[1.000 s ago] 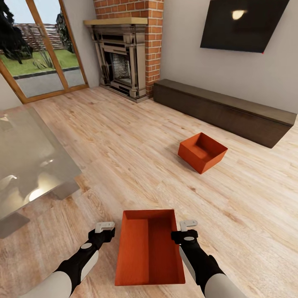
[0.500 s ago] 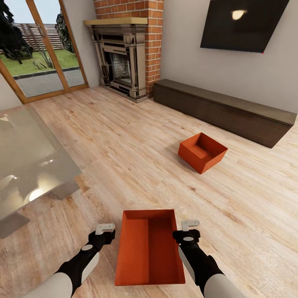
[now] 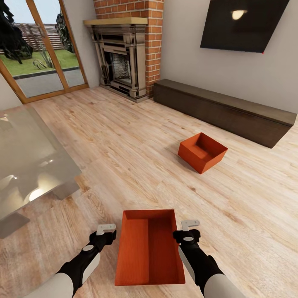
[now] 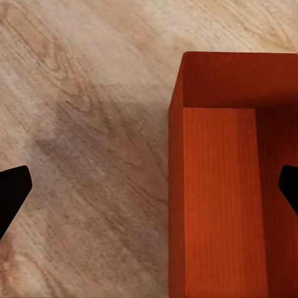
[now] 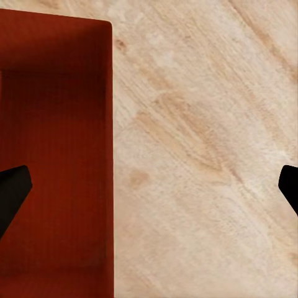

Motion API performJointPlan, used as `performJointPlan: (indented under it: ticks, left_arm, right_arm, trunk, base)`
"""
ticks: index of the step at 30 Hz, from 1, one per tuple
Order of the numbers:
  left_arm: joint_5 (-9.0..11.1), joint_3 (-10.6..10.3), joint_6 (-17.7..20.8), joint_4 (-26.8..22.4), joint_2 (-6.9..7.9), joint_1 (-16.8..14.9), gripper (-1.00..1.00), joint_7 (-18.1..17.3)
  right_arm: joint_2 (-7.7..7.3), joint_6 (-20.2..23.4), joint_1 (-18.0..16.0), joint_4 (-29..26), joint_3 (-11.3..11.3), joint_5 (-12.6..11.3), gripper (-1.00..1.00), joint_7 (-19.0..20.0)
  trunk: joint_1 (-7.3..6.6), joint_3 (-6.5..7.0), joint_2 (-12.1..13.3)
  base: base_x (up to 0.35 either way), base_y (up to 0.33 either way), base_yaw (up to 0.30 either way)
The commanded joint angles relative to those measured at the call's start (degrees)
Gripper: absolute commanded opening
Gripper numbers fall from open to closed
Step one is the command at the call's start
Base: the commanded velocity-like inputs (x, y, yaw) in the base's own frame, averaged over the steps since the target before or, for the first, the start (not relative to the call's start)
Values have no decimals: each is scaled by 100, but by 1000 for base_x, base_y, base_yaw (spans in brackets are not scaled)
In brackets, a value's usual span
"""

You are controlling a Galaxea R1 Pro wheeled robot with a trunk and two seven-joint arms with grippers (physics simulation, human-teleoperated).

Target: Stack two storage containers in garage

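One orange-red storage container (image 3: 149, 248) lies on the light wood-plank floor of the living room just in front of me, its ribbed bottom showing. My left gripper (image 3: 106, 231) hovers open over its left wall (image 4: 176, 186), one fingertip (image 4: 12, 194) above the floor and the other above the bin's inside. My right gripper (image 3: 188, 230) stands open the same way over the right wall (image 5: 110, 155). Neither holds anything. The second storage container (image 3: 203, 152) sits farther off on the planks, turned at an angle, in front of the long cabinet.
A glass-topped table (image 3: 29, 161) stands close at the left. A long dark low cabinet (image 3: 223, 109) runs along the far wall under the TV (image 3: 244, 25). The brick fireplace (image 3: 124, 58) and glass patio doors (image 3: 37, 54) are at the back left.
The left gripper has shifted slightly right, toward the near container's left wall, and the right gripper has shifted slightly right too. Both containers are where they were.
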Motion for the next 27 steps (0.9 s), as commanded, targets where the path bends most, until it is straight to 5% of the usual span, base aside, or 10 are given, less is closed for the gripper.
performJointPlan:
  ticks: [1,11,27]
  left_arm:
    - [55,-48,-18,2,4,-3,100,29]
    - [76,-39,19,41,-8,4,100,-17]
    - [73,-45,44,403,-318,15,100,-78]
  right_arm:
    - [-3,54,-3,-7,21,34,100,-25]
    - [-1,54,1,-6,21,34,100,-20]
    - [-1,54,-2,1,21,34,100,-17]
  trunk:
    - [0,-4,-2]
    - [0,-4,-2]
    - [0,-4,-2]
  base:
    - [0,0,0]
    - [0,0,0]
    - [0,0,0]
